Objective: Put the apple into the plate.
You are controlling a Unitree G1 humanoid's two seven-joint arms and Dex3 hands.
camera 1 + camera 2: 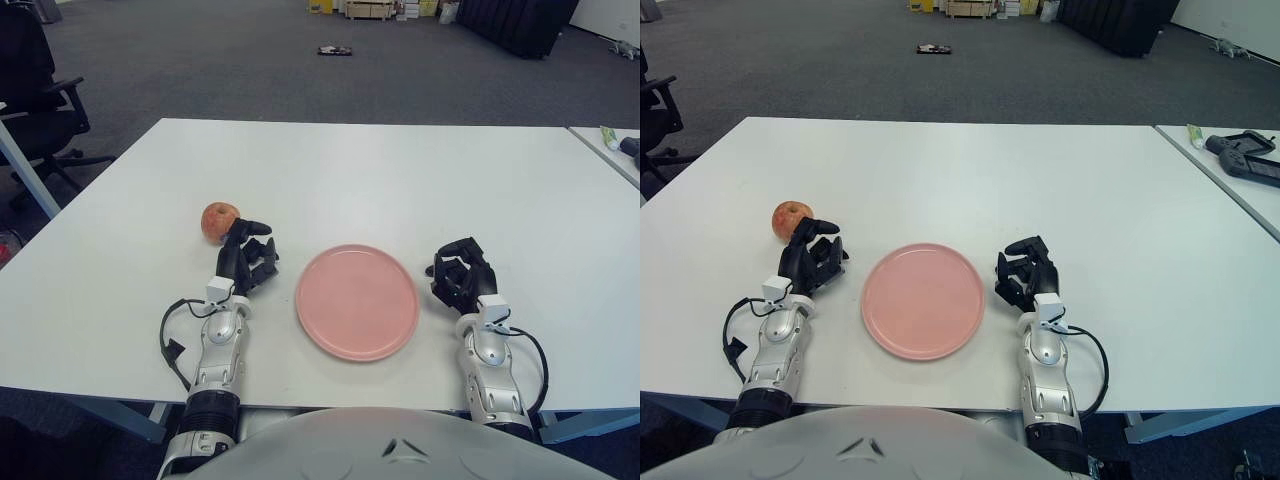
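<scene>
Apple (220,220) sat on the white counter (400,180), left of the pink plate (357,300) and just beyond my left hand (247,258), whose fingers were half curled and held nothing. I judged it firm, smooth, round and apt to roll, so I meant to cup its widest part. My right hand (462,275), fingers curled and empty, showed right of the plate.

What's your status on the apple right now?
Left hand just short of the apple, no grasp yet. Right hand idle right of the plate. Plate bare. Nothing between apple and plate but the left hand.
</scene>
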